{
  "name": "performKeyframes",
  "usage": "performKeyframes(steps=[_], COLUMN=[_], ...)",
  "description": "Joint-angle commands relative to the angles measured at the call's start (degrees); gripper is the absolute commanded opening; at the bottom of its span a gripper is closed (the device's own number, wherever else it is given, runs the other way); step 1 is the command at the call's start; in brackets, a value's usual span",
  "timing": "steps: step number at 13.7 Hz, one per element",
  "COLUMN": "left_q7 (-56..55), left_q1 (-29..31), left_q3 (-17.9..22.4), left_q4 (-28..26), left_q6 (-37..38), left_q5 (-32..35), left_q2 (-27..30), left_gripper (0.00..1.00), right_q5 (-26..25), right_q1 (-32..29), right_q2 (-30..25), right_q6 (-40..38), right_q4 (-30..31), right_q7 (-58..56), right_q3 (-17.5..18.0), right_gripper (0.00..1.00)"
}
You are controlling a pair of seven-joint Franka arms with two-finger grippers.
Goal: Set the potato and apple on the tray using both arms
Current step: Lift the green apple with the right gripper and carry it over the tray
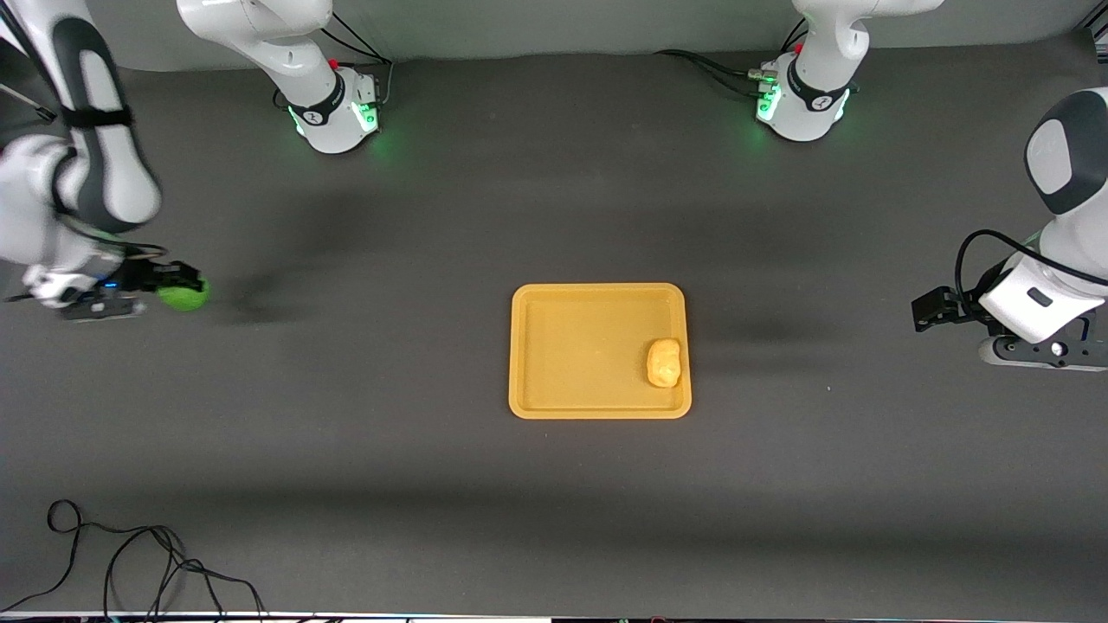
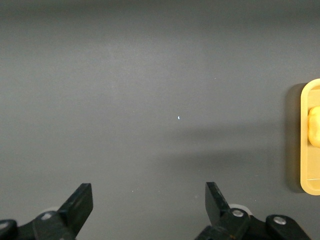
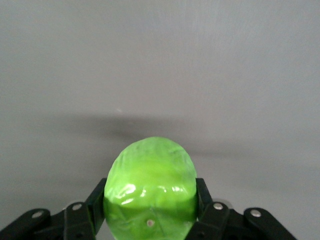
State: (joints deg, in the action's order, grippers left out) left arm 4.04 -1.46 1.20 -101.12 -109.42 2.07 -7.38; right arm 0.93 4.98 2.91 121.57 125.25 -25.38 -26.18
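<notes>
The potato [image 1: 665, 362], one yellow-orange lump, lies inside the tray [image 1: 563, 350], in the lower right part of the tray as the front view shows it, close against the rim at the left arm's end; its long axis runs up and down in that frame, from the arm bases toward the front camera. In the left wrist view only a slice of the potato [image 2: 314, 127] shows at the right edge of the frame, inside the tray's [image 2: 306, 100] rounded rim. The single tray sits a little below the middle of the front frame on the dark counter [image 1: 389, 433], long sides running across the frame. The one apple [image 1: 183, 294], bright green, is at the left edge of the front frame, well apart from the tray, clamped in the right pincer [image 1: 177, 284] over the counter at the right arm's end. In the right wrist view the apple [image 3: 150, 185] fills the lower middle of the frame, a black finger [image 3: 96, 204] pressed to each flank. The left pincer [image 1: 924, 310] is at the right edge of the front frame, over bare counter and clear of the tray; its two fingers [image 2: 80, 201] stand wide apart with nothing between them. Two arms are in view, and a loose black cable [image 1: 130, 554] lies at the lower left of the front frame.
</notes>
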Motion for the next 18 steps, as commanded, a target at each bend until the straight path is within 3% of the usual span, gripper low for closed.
performKeyframes(steps=[1, 3, 7, 9, 13, 15, 18], left_q7=[1.1, 1.2, 1.2, 1.2, 1.1, 1.3, 0.4], left_q1=[-0.1, -0.3, -1.1, -0.9, -0.7, -0.3, -0.9], left_q3=[-0.1, -0.1, -0.4, -0.4, -0.4, -0.3, -0.4], left_q4=[-1.4, -0.7, 5.2, 5.9, 7.0, 7.8, 8.0], left_q6=[-1.3, -0.6, 6.7, 8.2, 12.4, 12.7, 16.7], left_q5=[-0.7, -0.7, -0.7, -0.6, -0.6, -0.7, -1.1], left_q2=[1.6, 1.6, 1.3, 1.7, 2.5, 2.4, 2.5], left_gripper=[1.0, 1.0, 1.0, 1.0, 1.0, 1.0, 1.0], right_q5=[0.7, 0.6, 1.3, 2.0, 9.2, 9.6, 8.9], right_q1=[1.7, 4.7, 17.7, 24.5, 34.4, 38.2, 39.3], right_q2=[0.3, 0.8, 5.2, 10.9, 27.8, 33.7, 40.5], right_q6=[-14.7, -20.7, -21.5, -21.6, -25.2, -25.1, -23.0], right_q4=[-15.7, -23.9, -33.3, -40.3, -58.2, -64.5, -70.9], right_q7=[-1.7, -1.1, 12.5, 20.9, 41.0, 52.3, 70.3], right_q3=[0.0, 0.1, 0.2, 0.3, 0.4, 3.3, 14.7], right_gripper=[0.52, 0.52, 0.52, 0.52, 0.52, 0.52, 0.52])
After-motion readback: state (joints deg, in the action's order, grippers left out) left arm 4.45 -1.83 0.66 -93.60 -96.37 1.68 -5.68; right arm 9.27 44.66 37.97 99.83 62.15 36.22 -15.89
